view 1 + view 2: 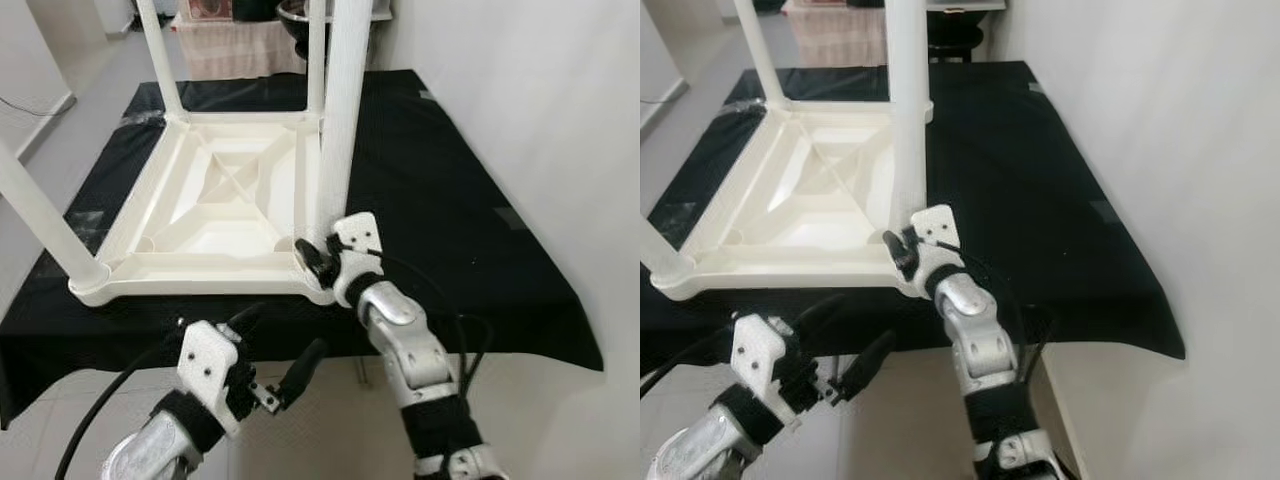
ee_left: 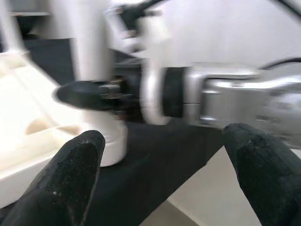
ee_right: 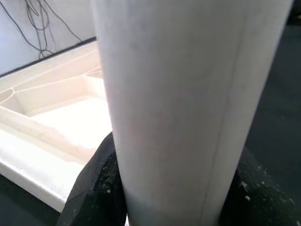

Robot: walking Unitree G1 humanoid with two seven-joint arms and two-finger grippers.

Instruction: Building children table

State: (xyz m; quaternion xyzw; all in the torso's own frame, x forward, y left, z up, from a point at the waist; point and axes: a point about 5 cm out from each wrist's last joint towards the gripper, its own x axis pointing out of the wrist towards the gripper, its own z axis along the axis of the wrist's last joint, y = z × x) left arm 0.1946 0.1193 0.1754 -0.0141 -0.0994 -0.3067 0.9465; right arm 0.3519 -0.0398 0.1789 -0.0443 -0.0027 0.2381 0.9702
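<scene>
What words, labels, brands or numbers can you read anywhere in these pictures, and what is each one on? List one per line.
None can be read.
Tabletop: plain white, no text.
Leg held by the right gripper: plain white, no text.
Black cloth: pale tape-like patches, nothing readable.
Left gripper: no markings readable.

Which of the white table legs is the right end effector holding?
The near-right leg: the right end effector clamps its base; the other legs stand untouched.
</scene>
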